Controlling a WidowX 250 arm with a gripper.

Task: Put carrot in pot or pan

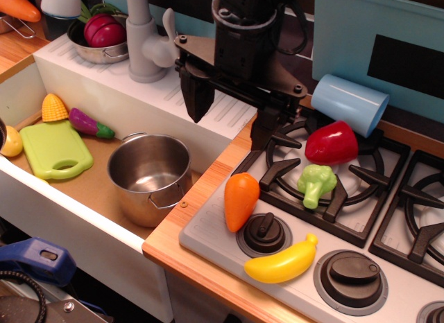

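The stubby orange carrot [239, 199] lies on the stove's front panel, just left of a black knob, rounded end up. The shiny steel pot [150, 176] stands empty in the sink basin, to the left of the carrot, with a wire loop handle facing front. My gripper [230, 115] hangs open and empty above the sink's right edge, behind and above the carrot; its left finger [197, 95] and right finger [264, 129] are wide apart.
A yellow banana [281, 263], green broccoli [316, 183], red pepper [331, 143] and blue cup [349, 103] sit on the stove. The sink holds a green cutting board [55, 151], corn [54, 107] and eggplant [90, 122]. A faucet [146, 39] and a steel bowl [103, 40] stand behind.
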